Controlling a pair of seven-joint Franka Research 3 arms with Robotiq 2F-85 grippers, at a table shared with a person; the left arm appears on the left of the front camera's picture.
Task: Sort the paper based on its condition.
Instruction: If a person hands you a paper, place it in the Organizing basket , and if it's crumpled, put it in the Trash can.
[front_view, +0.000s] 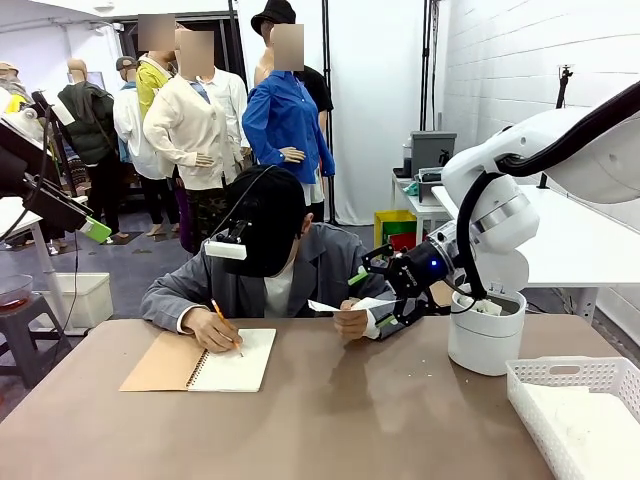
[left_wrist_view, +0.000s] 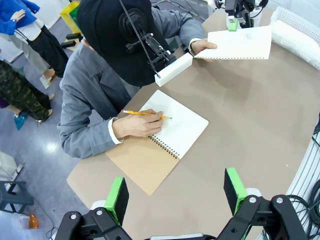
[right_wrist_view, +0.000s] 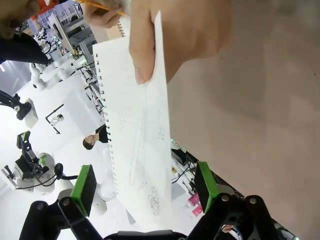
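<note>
The person's hand (front_view: 351, 321) holds out a flat white sheet of paper (front_view: 335, 305), torn from a spiral binding and faintly scribbled. My right gripper (front_view: 372, 298) is open around the sheet's near edge. In the right wrist view the paper (right_wrist_view: 137, 125) stands face-on between the two green pads of that gripper (right_wrist_view: 145, 187), touching neither. My left gripper (left_wrist_view: 176, 195) hovers open over the table's left end, with nothing between its fingers. From there the held sheet (left_wrist_view: 235, 44) shows far off by the right gripper (left_wrist_view: 234, 17).
The person's other hand writes with a pencil (front_view: 222, 317) in an open tan-covered spiral notebook (front_view: 200, 362). A round white bin (front_view: 487, 340) with a crumpled white lump (front_view: 489, 306) stands at the right. A white lattice basket (front_view: 575, 372) sits at the front right.
</note>
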